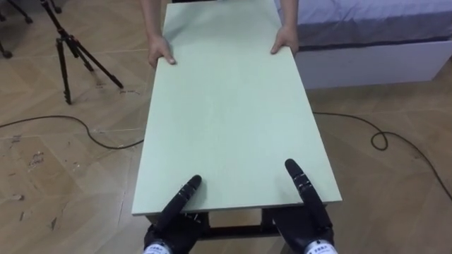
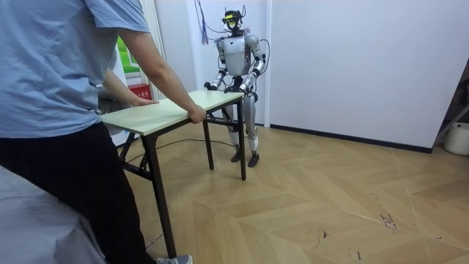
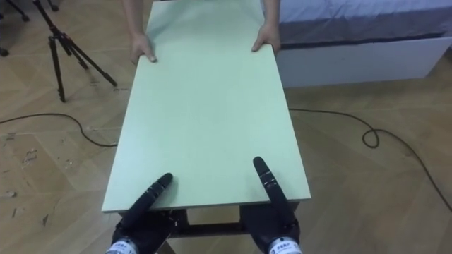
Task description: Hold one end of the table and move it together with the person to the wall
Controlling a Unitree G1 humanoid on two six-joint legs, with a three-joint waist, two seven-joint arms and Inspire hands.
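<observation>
Left hand [image 1: 176,222] and right hand [image 1: 311,219] at table's [image 1: 226,106] near edge, grasp cannot be told, person [image 2: 58,88] holding its long sides near the far end, tripod [image 1: 67,53] and floor cable [image 1: 92,130] one side, bed [image 1: 367,56] the other

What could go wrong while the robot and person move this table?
A cable lies on the floor beside the table; a foot could snag it.
The tripod and bed flank the far end; a swing could hit either.
The left hand and right hand meet only the near edge; it might slip.
</observation>
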